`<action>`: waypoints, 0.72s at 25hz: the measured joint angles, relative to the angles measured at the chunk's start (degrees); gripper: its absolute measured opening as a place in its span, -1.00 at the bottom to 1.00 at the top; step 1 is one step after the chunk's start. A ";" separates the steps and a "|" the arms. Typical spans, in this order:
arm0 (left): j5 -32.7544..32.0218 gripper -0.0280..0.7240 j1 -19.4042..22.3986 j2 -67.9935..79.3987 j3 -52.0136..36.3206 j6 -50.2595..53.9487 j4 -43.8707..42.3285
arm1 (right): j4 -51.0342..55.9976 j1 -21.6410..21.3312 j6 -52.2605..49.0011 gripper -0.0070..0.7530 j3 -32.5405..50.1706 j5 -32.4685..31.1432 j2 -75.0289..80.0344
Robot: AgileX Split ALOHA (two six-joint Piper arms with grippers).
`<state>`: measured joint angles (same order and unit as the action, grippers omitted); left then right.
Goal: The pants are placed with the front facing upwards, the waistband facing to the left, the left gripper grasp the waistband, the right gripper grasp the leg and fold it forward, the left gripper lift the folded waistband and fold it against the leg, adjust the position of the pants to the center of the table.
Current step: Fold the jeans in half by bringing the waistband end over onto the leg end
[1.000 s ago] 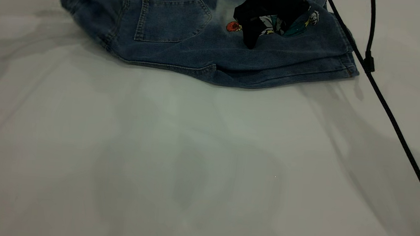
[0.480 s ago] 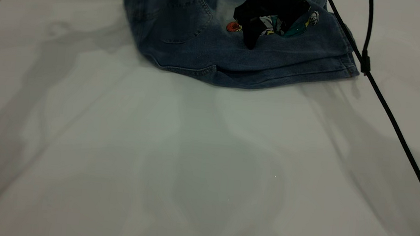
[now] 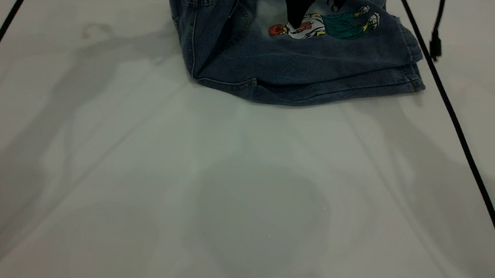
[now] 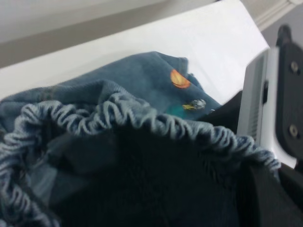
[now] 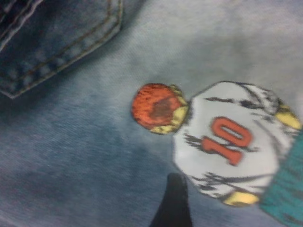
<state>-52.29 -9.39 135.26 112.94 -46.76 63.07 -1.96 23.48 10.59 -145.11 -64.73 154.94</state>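
Pants [image 3: 298, 67] lying folded at the far edge of the table [image 3: 225, 191], back side up, with the cartoon print [image 3: 324, 24] showing on the leg [image 3: 348, 62]. Waistband [image 4: 142, 118] end lifted off the table at the left side of the pants, rising out of the exterior view (gathers close to the camera in the left wrist view). Left gripper itself not seen clearly, but pinching the waistband. Right gripper [image 3: 315, 4] above the leg, fingers spread apart, one fingertip [image 5: 173, 203] close over the print beside the white shirt with number 10. Two black cables [image 3: 454, 126] crossing the exterior view.
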 joint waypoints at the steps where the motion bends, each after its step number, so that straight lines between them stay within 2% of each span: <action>1: -0.15 -0.82 0.00 0.00 0.06 0.00 0.00 | -1.02 -0.27 0.00 0.46 -0.97 -0.86 0.00; 4: -0.39 -0.82 0.00 0.00 0.25 0.42 0.00 | -3.52 -1.56 0.00 0.46 -2.31 -1.94 -0.38; 14: -0.58 -0.82 0.00 -0.05 0.38 0.68 -0.05 | 2.44 -11.05 0.05 0.46 -1.56 -4.37 0.16; 18: -0.35 -0.82 -0.48 -0.05 0.38 0.68 0.14 | 3.49 -12.25 -0.01 0.46 -1.56 -4.20 1.82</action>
<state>-52.65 -9.86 135.21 113.32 -46.07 63.21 1.53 11.23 10.58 -146.67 -68.93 156.75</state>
